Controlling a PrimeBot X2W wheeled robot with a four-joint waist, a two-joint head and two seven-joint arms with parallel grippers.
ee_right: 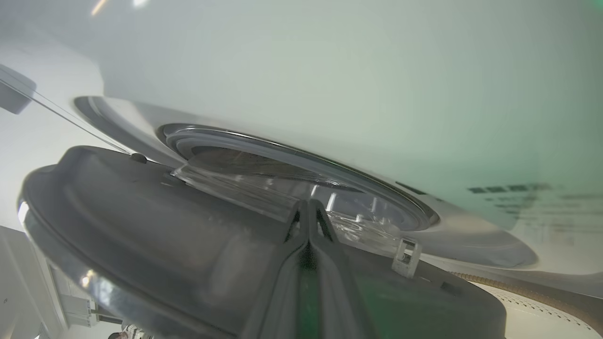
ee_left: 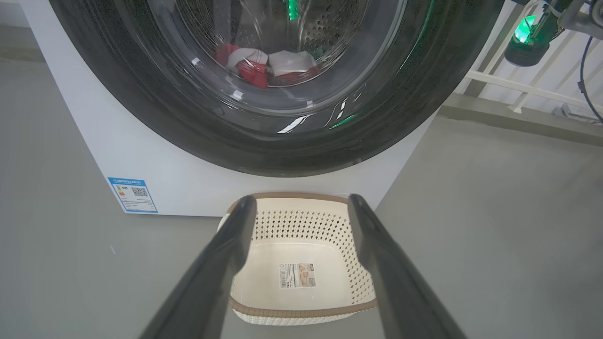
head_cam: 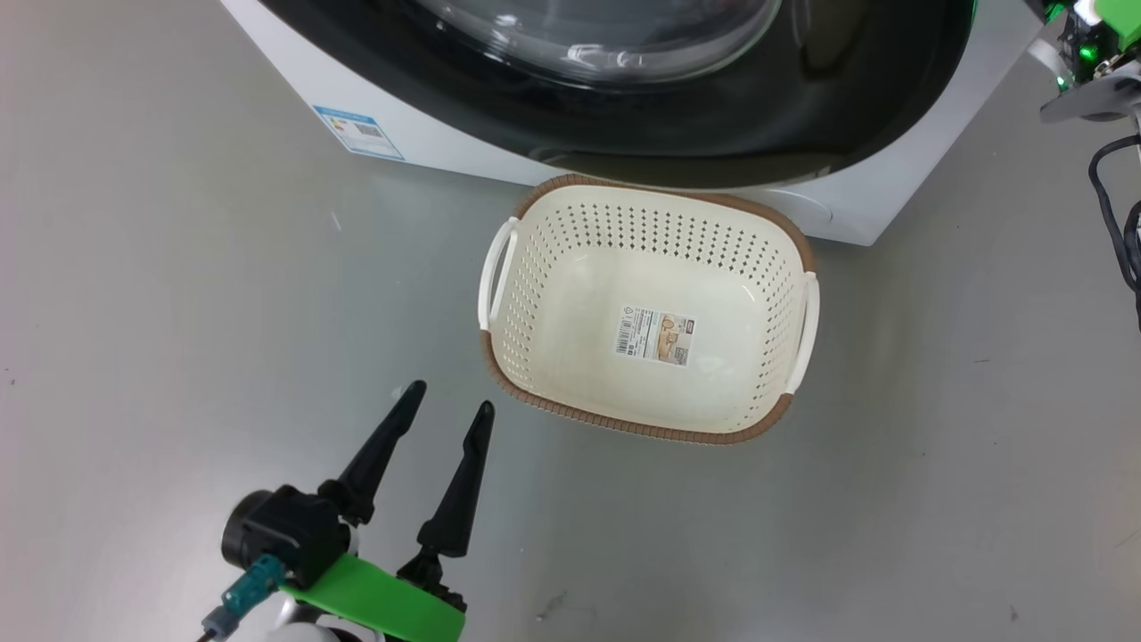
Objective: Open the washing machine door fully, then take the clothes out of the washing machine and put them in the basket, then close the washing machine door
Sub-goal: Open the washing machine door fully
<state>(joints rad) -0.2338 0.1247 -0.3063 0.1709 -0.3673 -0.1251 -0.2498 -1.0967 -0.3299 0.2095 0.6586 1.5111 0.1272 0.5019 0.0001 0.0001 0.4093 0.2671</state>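
The washing machine (head_cam: 446, 143) (ee_left: 141, 165) stands at the back. The washing machine door (head_cam: 713, 125) (ee_left: 141, 94) has a black rim and a glass bowl. The right wrist view shows the door (ee_right: 141, 212) ajar. My right gripper (ee_right: 308, 203) is shut with its tips in the gap behind the door, by the glass bowl. Red and white clothes (ee_left: 252, 70) lie in the drum behind the glass. The empty basket (head_cam: 624, 426) (ee_left: 301, 313) (ee_right: 518, 287) sits on the floor right in front of the machine. My left gripper (head_cam: 450, 399) (ee_left: 301, 202) is open, low and to the basket's left.
A blue label (head_cam: 358, 132) (ee_left: 133, 194) marks the machine's lower left corner. My right arm's wrist (head_cam: 1083, 62) is at the door's right, with a black cable (head_cam: 1114, 205) below it. A white railing (ee_left: 532, 89) runs behind. Grey floor (head_cam: 178, 312) lies open on both sides.
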